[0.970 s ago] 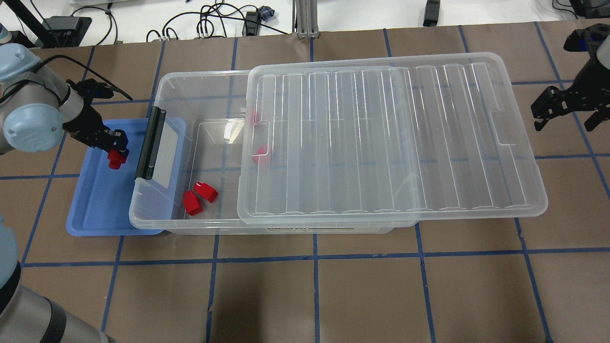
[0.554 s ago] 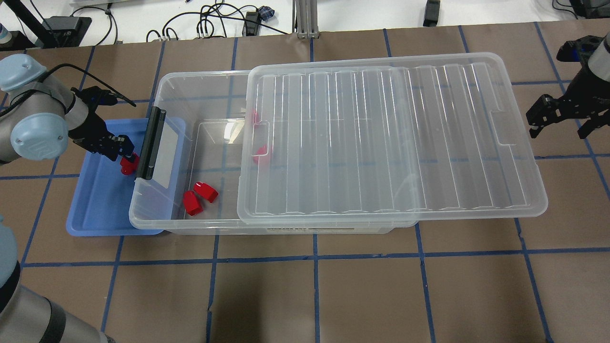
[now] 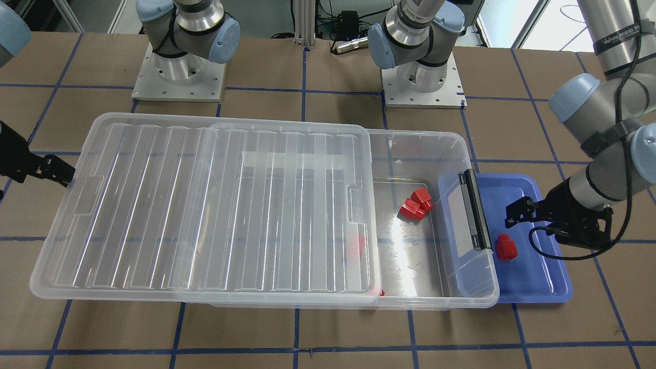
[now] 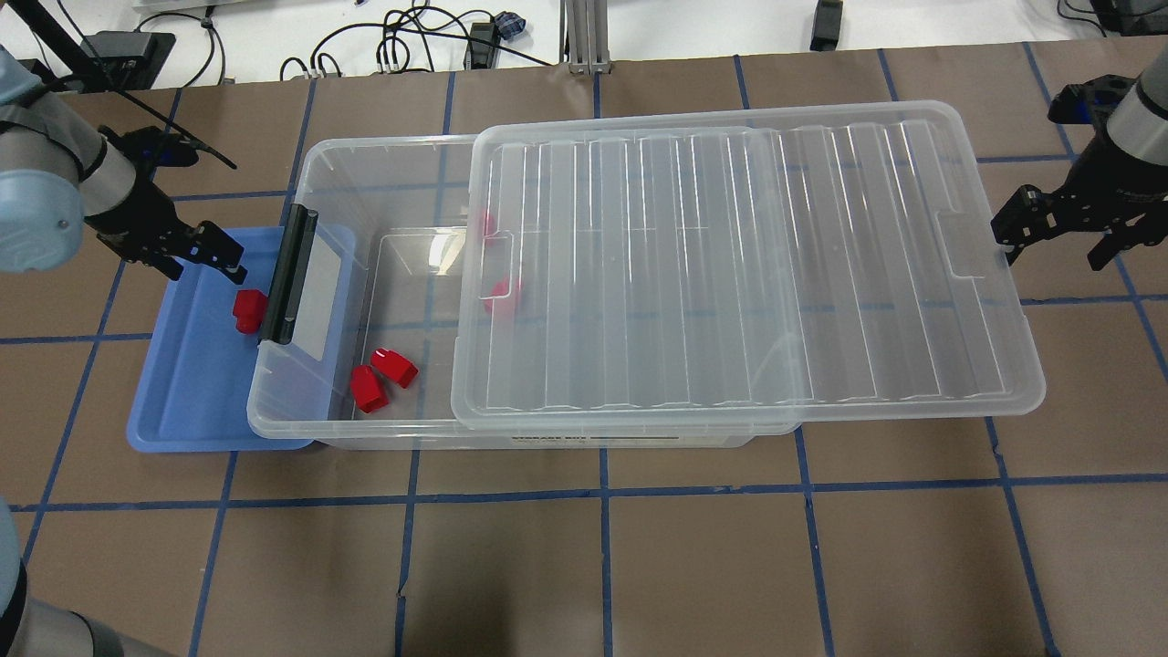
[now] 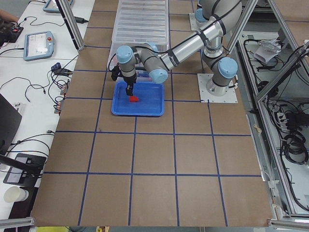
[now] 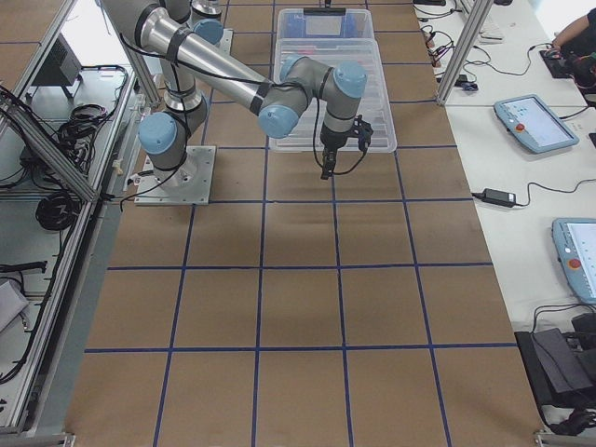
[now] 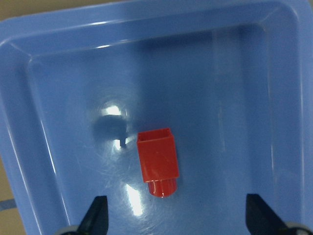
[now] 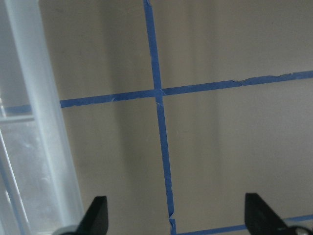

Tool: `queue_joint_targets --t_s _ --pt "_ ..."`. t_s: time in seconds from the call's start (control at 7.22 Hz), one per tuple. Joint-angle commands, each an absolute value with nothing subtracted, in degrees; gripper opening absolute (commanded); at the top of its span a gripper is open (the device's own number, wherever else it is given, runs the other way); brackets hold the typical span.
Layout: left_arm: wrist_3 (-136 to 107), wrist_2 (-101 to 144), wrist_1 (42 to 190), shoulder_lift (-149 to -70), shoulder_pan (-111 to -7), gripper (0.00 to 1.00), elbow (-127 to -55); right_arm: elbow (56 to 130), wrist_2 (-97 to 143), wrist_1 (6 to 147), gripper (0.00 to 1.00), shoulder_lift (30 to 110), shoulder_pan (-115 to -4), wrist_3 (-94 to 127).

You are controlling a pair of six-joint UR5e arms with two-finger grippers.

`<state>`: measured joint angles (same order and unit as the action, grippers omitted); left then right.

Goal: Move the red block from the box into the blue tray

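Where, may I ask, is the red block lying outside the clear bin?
In the overhead view, the small red plastic block lies in the shallow blue plastic tray at left, beside the black latch of the clear plastic bin, below the left gripper.

Nothing reads clearly: the box [image 4: 383, 429] label [image 4: 593, 440] and the left arm [image 3: 605, 15] lettering [image 3: 613, 39] are blurred.

The left gripper [image 4: 203, 258], jaws now apart, has released the red block [image 4: 248, 310], which lies in the blue tray [image 4: 182, 401]. The right gripper [image 4: 1051, 246] has moved closer to the lid [image 4: 730, 265].
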<state>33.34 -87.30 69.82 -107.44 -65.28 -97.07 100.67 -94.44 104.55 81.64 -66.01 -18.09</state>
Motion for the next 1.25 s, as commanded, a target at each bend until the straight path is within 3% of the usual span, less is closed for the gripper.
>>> queue_joint_targets --t_s 0.0,0.42,1.11 --pt "28.69 -87.19 78.82 -104.43 -67.66 1.00 -92.30 100.72 -94.31 105.11 1.00 81.65 -69.59 -16.97" --pt "14.11 -91.57 91.19 -98.37 -79.60 1.00 -83.88 101.78 -94.39 105.73 1.00 81.48 -73.63 -14.94" --pt "3.53 -91.50 93.51 -91.78 -89.46 1.00 -83.23 101.43 -92.99 106.61 1.00 81.47 -80.67 -12.92"
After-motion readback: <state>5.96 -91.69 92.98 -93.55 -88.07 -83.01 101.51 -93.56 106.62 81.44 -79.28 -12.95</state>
